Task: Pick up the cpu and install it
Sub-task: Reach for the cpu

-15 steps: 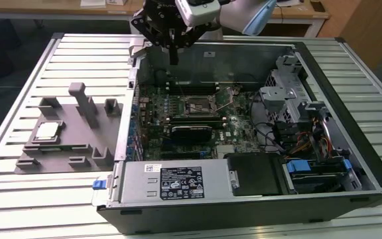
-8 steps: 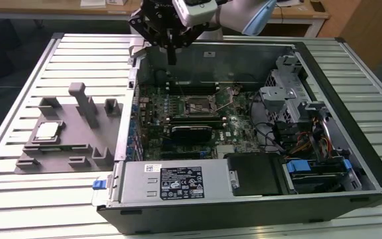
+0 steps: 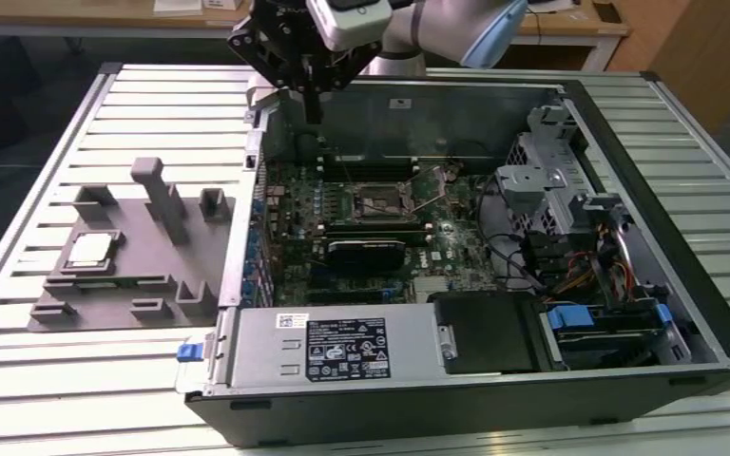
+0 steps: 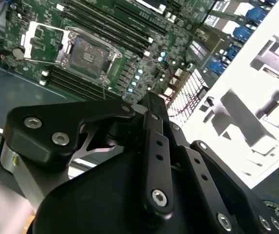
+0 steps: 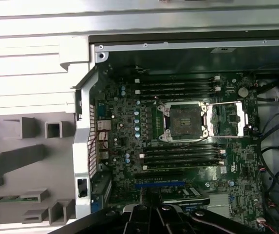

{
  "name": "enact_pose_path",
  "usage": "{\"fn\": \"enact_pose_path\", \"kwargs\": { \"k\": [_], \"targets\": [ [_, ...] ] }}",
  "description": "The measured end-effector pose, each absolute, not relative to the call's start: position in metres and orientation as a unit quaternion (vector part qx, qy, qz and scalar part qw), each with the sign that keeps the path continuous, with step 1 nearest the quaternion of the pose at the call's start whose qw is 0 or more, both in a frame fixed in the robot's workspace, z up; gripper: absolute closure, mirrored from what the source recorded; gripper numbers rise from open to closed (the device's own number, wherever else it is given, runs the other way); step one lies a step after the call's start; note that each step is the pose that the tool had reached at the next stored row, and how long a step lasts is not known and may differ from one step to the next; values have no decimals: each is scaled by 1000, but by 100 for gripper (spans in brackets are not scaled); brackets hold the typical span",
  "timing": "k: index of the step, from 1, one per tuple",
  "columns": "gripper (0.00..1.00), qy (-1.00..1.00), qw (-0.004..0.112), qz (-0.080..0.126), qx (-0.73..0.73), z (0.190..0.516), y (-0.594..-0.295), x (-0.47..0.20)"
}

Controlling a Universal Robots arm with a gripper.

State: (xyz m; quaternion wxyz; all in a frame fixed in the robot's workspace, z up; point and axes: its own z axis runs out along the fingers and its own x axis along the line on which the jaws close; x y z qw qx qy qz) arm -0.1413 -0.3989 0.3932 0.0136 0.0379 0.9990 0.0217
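The arm [image 3: 467,28] is cut off by the top of the exterior view, so only its pale last links and wrist can be made out. In the second wrist view the grey holder [image 4: 256,112] is bleached almost white by glare, and I cannot pick out the chip on it there. In the first wrist view the holder [image 5: 27,161] runs off the picture's edge.

The arm reaches in from the far edge of the bench [image 3: 35,380], its wrist turned straight down. The gripper [image 3: 316,116] hangs above the far wall of the open computer case [image 3: 467,418], near the case's far corner on the exterior view's left. Its fingers are drawn together into a single thin tip with nothing between them. In both wrist views its black links [image 4: 154,146] [image 5: 151,217] sit in the foreground with the circuit board beyond.

There is one cpu [image 3: 90,249]. It lies flat, silver side up, in a recess of the single grey holder [image 3: 124,275], on the part of the bench toward the exterior view's left edge. It is well apart from the gripper and outside the case.

There is one socket [image 3: 382,202] [image 4: 87,53] [image 5: 184,123] near the middle of the board. Its metal frame [image 5: 229,117] is swung open beside it, baring the dark square bed. One boxy power unit [image 3: 327,347] lies along the case's near wall.
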Motion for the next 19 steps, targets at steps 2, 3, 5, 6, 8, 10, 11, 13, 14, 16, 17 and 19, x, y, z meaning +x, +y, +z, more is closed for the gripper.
{"fn": "enact_pose_path", "kwargs": {
  "k": [2,3,5,6,8,10,11,13,14,16,17,19],
  "targets": [
    [89,999,14,22,38,393,-399,-145],
    [89,999,14,22,38,393,-399,-146],
    [89,999,14,22,38,393,-399,-148],
    [89,999,14,22,38,393,-399,-149],
    [89,999,14,22,38,393,-399,-152],
    [89,999,14,22,38,393,-399,-154],
    [89,999,14,22,38,393,-399,-156],
    [89,999,14,22,38,393,-399,-158],
    [89,999,14,22,38,393,-399,-159],
    [89,999,14,22,38,393,-399,-162],
    [89,999,14,22,38,393,-399,-163],
    [89,999,14,22,38,393,-399,-166]
  ]
}}
